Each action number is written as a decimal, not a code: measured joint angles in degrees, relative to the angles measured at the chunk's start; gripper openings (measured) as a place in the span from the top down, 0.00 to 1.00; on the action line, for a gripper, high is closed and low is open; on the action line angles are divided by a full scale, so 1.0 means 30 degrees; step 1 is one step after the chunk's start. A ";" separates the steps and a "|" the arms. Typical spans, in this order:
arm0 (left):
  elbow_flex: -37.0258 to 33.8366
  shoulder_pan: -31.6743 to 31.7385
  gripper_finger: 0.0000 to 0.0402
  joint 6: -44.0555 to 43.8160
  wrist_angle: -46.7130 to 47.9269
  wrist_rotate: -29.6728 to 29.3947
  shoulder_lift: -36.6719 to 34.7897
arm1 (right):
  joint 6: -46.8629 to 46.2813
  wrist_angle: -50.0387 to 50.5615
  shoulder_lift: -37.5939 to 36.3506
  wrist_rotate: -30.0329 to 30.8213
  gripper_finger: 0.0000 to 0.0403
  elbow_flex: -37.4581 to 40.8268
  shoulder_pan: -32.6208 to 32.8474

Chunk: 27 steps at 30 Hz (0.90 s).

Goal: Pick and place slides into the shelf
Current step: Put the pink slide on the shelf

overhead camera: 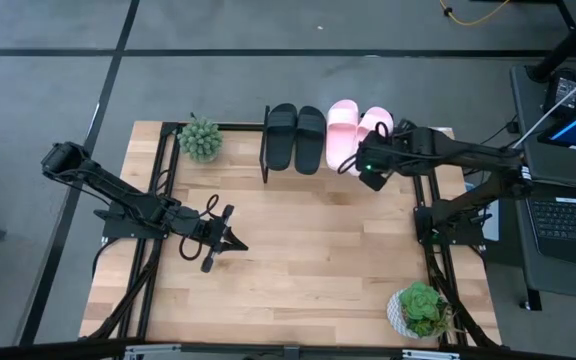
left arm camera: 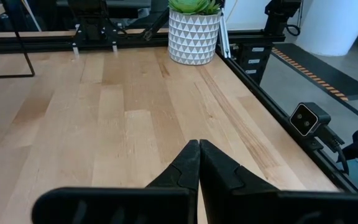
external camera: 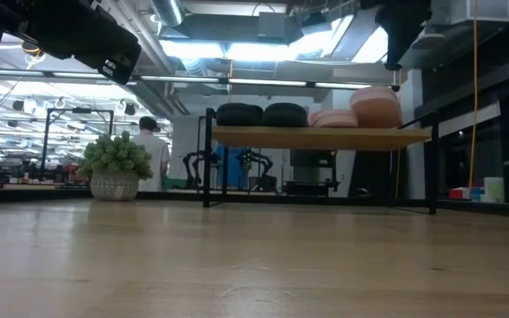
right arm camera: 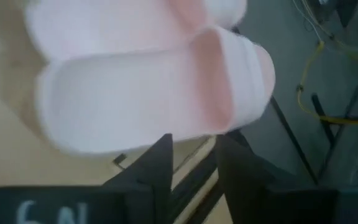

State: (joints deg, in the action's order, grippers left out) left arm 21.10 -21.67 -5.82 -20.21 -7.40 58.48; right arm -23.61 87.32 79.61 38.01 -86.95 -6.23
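All four slides stand in a row on the shelf [overhead camera: 363, 172] at the far edge of the tabletop [overhead camera: 298, 260]: two black slides [overhead camera: 295, 137] beside two pink slides [overhead camera: 356, 133]. The right gripper [right arm camera: 191, 168] hangs just beside the outer pink slide [right arm camera: 154, 93], its jaws a little apart and holding nothing. The left gripper [left arm camera: 199, 165] rests over the bare tabletop, well apart, its jaws closed and empty.

Both arms are matte black, built of slim jointed links; the left arm [overhead camera: 118, 195] carries looped black cable beside its wrist; its black tapered fingers [left arm camera: 185, 168] narrow to sharp wedge tips; the right arm [overhead camera: 448, 150] shows a small green light near its wrist; its black flat-faced fingers [right arm camera: 157, 168] rise from a housing with pale lettering.
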 joint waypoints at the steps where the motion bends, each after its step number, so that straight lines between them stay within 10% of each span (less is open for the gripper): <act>1: 0.0002 0.0002 0.99 0.0000 0.0000 0.0000 0.0000 | -0.0055 -0.0080 -0.0003 0.0064 0.68 0.0225 -0.0232; 27: 0.0003 0.0006 0.99 0.0000 0.0000 -0.0007 0.0000 | -0.0454 -0.2897 -0.0109 0.0318 0.55 0.3006 -0.4490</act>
State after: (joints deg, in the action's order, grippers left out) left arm 21.11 -21.65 -5.82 -20.21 -7.42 58.48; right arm -24.97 78.63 79.29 38.96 -77.93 -19.70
